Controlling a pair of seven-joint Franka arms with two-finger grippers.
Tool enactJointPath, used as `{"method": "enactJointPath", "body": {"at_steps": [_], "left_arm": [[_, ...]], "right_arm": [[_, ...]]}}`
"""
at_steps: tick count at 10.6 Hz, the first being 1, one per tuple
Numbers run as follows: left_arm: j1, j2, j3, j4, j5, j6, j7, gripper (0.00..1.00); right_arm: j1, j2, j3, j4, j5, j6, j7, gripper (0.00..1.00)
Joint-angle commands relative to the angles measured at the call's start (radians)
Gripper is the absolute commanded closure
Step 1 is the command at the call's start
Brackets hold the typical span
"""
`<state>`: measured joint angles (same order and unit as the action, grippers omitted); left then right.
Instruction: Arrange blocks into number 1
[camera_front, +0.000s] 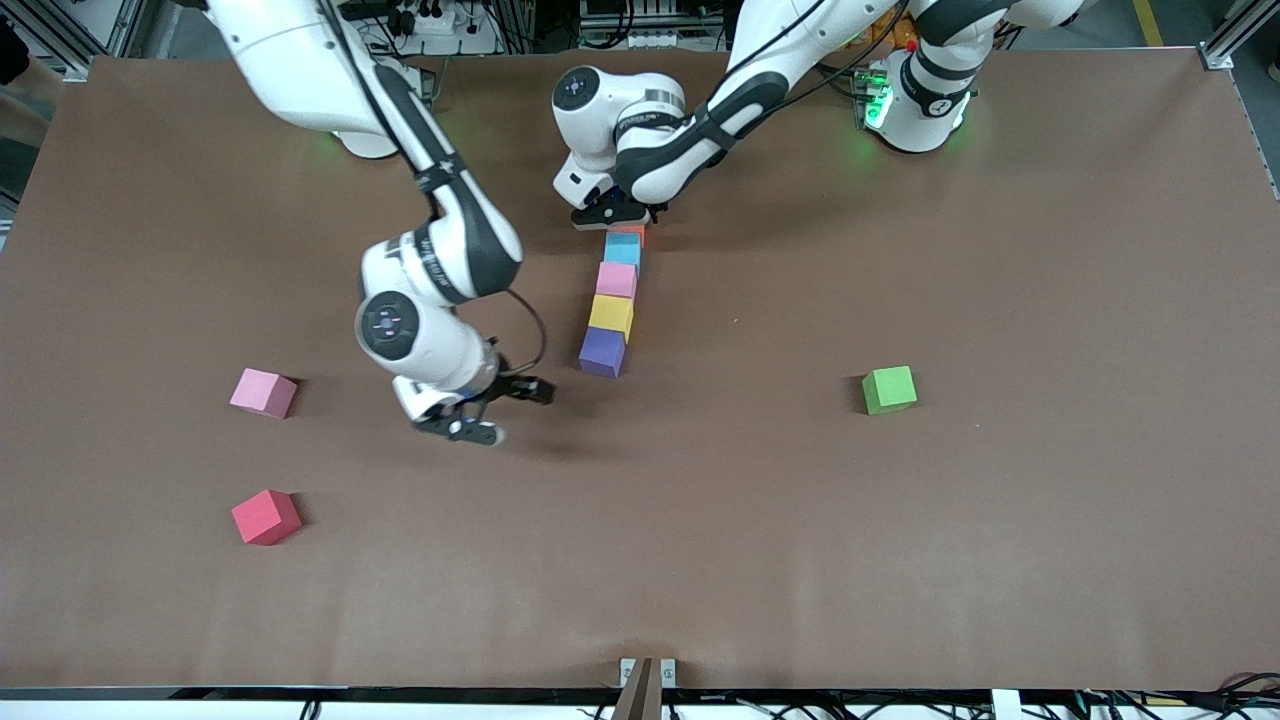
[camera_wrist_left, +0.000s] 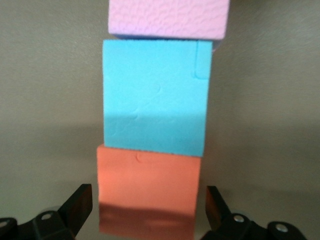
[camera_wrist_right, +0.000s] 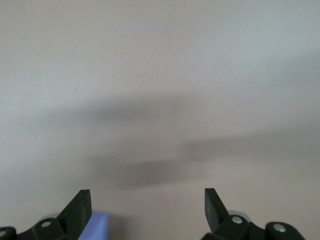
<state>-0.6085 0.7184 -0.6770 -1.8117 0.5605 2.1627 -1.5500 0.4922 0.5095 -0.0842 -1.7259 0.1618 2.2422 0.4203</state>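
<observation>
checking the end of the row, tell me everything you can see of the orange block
The orange block is a small matte foam cube with a fine-grained, faintly dented top. It rests flat on the brown table at the end of the row farthest from the front camera, butted against the light blue block, roughly in line with it. The left end effector hangs over it, jaws open to either side of it, not touching its sides. From the front that end effector hides most of it.

The front camera is looking down on the whole table (camera_front: 900, 560) from high up (facing the robots); the left wrist camera is looking closely at the blocks (camera_wrist_left: 155, 107), lying at 12 o'clock from the front-view centre.
</observation>
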Motion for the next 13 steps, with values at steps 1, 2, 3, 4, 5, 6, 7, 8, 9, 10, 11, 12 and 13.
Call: {"method": "enactJointPath", "body": {"at_steps": [1, 2, 3, 4, 5, 6, 7, 8, 9, 10, 11, 12, 13], "left_arm": [[-0.010, -0.065, 0.004, 0.041, -0.051, -0.088, 0.014, 0.00], [-0.010, -0.066, 0.002, 0.076, -0.060, -0.125, 0.016, 0.00], [-0.004, -0.076, 0.002, 0.113, -0.068, -0.159, 0.018, 0.00], [0.007, -0.092, 0.002, 0.136, -0.074, -0.168, 0.019, 0.00], [0.034, -0.120, 0.005, 0.150, -0.076, -0.169, 0.021, 0.00], [0.083, -0.137, 0.005, 0.173, -0.074, -0.169, 0.037, 0.00], [0.132, -0.146, 0.005, 0.204, -0.076, -0.172, 0.085, 0.00], [0.191, -0.149, 0.005, 0.233, -0.074, -0.193, 0.137, 0.00], [0.241, -0.151, 0.005, 0.264, -0.074, -0.213, 0.189, 0.00], [0.303, -0.158, 0.007, 0.287, -0.073, -0.234, 0.244, 0.00], [0.362, -0.172, 0.007, 0.299, -0.073, -0.245, 0.284, 0.00], [0.444, -0.194, 0.005, 0.301, -0.074, -0.248, 0.330, 0.00], [0.514, -0.203, 0.005, 0.302, -0.074, -0.248, 0.370, 0.00]], "right_arm": [[-0.040, -0.129, 0.009, -0.023, -0.128, -0.140, -0.127, 0.00], [-0.076, -0.179, 0.009, -0.023, -0.130, -0.189, -0.208, 0.00], [-0.107, -0.222, 0.009, -0.011, -0.130, -0.237, -0.291, 0.00], [-0.147, -0.258, 0.011, 0.026, -0.128, -0.310, -0.329, 0.00], [-0.182, -0.275, 0.011, 0.078, -0.128, -0.382, -0.333, 0.00], [-0.208, -0.291, 0.009, 0.142, -0.133, -0.463, -0.327, 0.00], [-0.225, -0.295, 0.006, 0.207, -0.136, -0.555, -0.308, 0.00], [-0.228, -0.295, -0.018, 0.270, -0.137, -0.620, -0.267, 0.00], [-0.230, -0.296, -0.047, 0.311, -0.131, -0.647, -0.208, 0.00], [-0.285, -0.336, -0.040, 0.322, -0.117, -0.647, -0.169, 0.00], [-0.329, -0.370, -0.016, 0.315, -0.117, -0.647, -0.160, 0.00], [-0.348, -0.400, -0.014, 0.313, -0.119, -0.659, -0.164, 0.00], [-0.363, -0.428, -0.015, 0.309, -0.119, -0.686, -0.167, 0.00]]}}
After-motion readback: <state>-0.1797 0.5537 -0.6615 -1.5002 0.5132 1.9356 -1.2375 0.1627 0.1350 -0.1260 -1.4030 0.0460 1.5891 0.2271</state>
